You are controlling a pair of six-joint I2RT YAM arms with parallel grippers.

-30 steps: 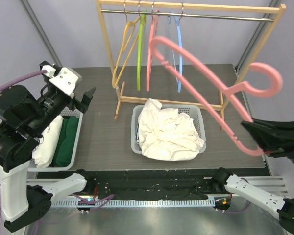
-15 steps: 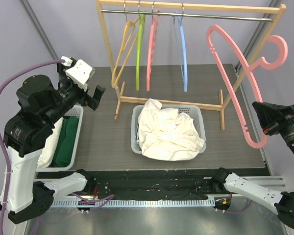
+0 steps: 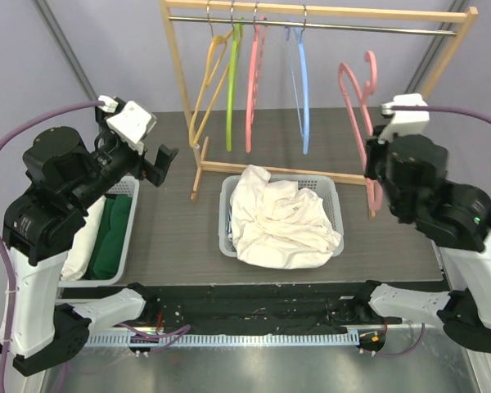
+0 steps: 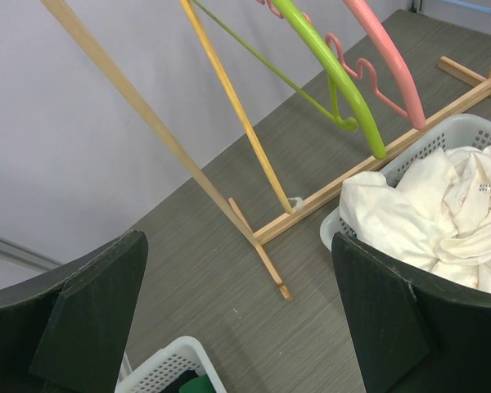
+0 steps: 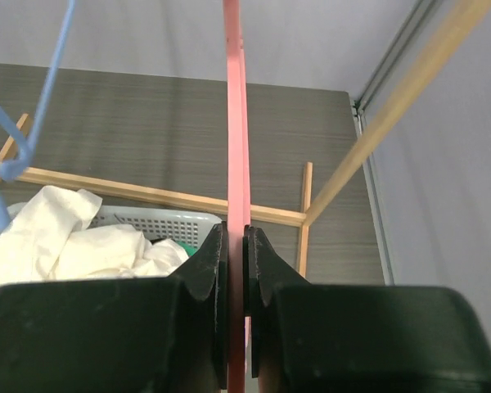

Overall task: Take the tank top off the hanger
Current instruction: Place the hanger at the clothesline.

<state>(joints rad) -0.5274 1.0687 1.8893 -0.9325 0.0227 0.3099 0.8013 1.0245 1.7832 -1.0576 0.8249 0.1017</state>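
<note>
The right hand is clamping the bare pink hanger, with its jaws nearly closed on the thin plastic bar. It is holding the hanger upright near the right post of the wooden rack. The left hand is hanging wide open and empty above the left part of the counter.

The white tank top is lying crumpled in the centre basket, fully off the hanger and well apart from it. The removal is reading as complete; the likely next move is hooking the held hanger onto the rail.

Handling: the tank top is appearing light, soft and limp. It is likely to droop and bunch when lifted, so a pinch at a strap or at a raised fold on top of the heap is offering the surest hold. The hanger is appearing light, stiff and smooth. It is liable to pivot in a narrow grip, so gripping a straight section is advisable.

Count:
- Five hangers are showing. Four are hanging on the rail: yellow hanger, green hanger, second pink hanger and blue hanger. One is sitting in the right hand.
- Two baskets are standing on the counter: the centre one, and a left basket holding white and green cloth.
- One rack is standing at the far side
</note>
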